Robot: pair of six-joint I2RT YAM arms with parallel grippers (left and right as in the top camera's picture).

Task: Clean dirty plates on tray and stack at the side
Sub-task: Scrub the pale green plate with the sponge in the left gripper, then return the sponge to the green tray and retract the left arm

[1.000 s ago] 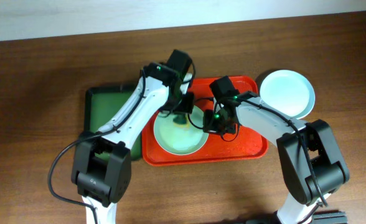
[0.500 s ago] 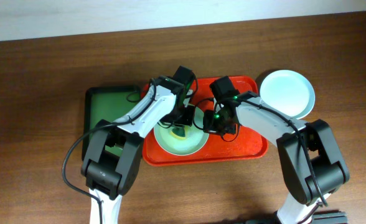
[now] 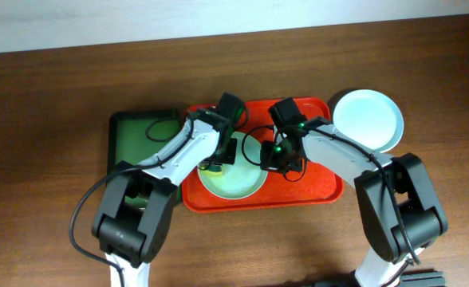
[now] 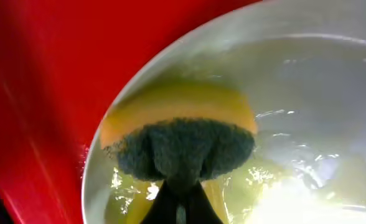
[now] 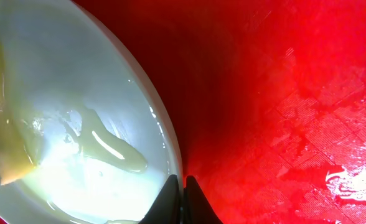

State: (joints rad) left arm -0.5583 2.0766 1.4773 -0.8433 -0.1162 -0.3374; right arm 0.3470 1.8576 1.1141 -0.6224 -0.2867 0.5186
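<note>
White plate [image 5: 77,124], wet yellowish smears.

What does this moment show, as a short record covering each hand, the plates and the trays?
smeared plate: on red tray, yellowish film inside
left hand: shut on sponge, pressed onto smeared plate
right hand: shut on smeared plate's rim
second plate: on table, by red tray's right side
green tray: left of red tray

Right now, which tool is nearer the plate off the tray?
Right. The right tool grips the tray plate's right rim, left of the side plate; the left tool, holding the sponge, is farther left.
</note>
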